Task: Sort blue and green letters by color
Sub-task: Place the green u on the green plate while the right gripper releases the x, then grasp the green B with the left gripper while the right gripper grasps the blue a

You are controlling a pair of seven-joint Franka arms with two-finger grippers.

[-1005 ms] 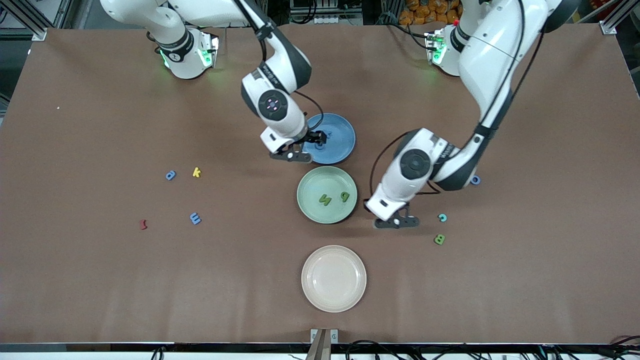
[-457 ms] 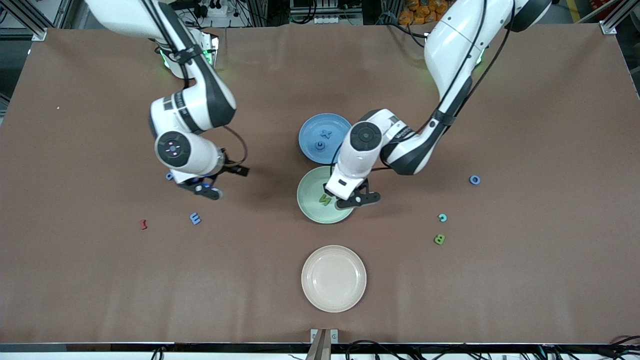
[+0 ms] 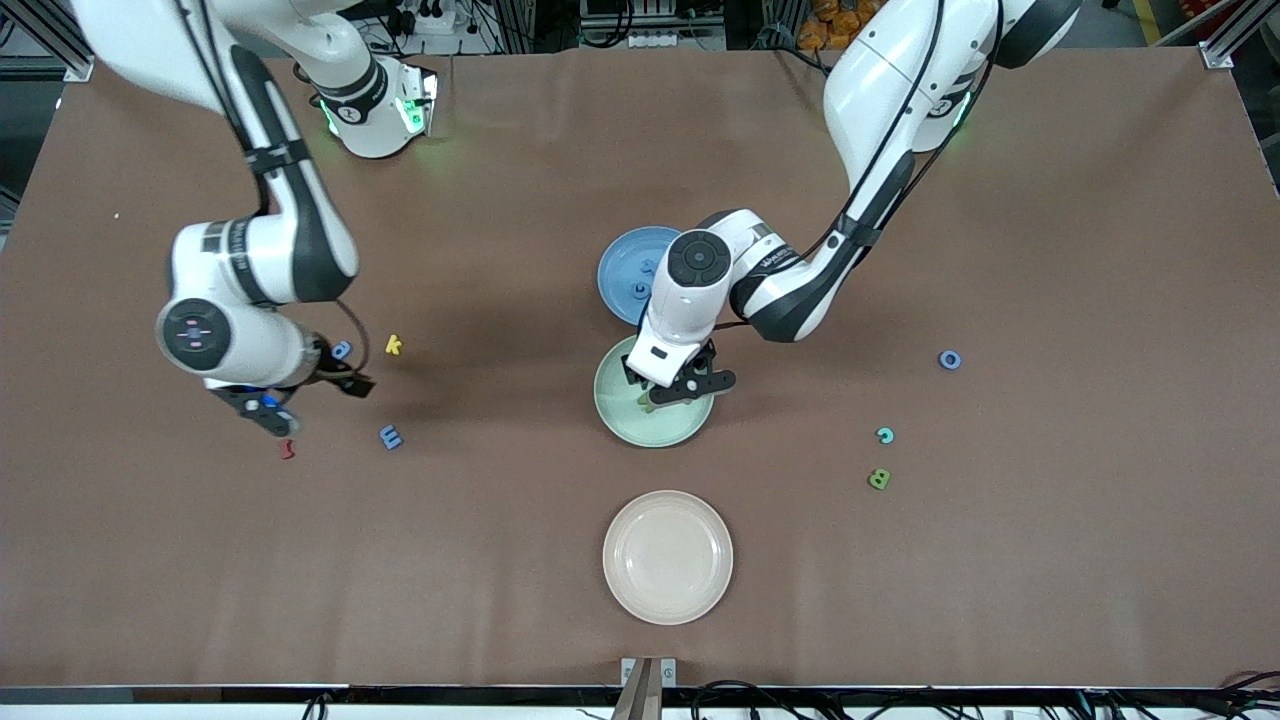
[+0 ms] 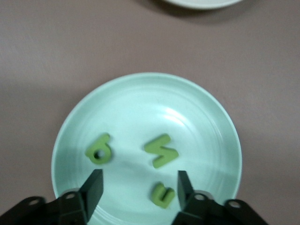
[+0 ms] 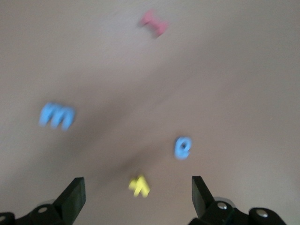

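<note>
Handling, as judged: the letters are light, rigid and small and may skid, so pinch each from above across its flat sides. The left gripper [image 4: 139, 177], open and empty, hangs over the green plate [image 4: 140, 103], which holds three green letters [image 4: 161, 150]. A fourth, the green B [image 3: 879, 479], lies on the table toward the left arm's end. The right gripper [image 5: 137, 183], open and empty, hangs over the right arm's end near the blue a [image 3: 342, 350] and blue m [image 3: 391, 437]. The blue o [image 3: 950, 360] lies toward the left arm's end. The blue plate [image 3: 620, 265] is partly hidden, so its contents cannot be counted.

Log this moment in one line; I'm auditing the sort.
left gripper: open over green plate, three green letters in it | right gripper: open, empty, above loose letters
</note>
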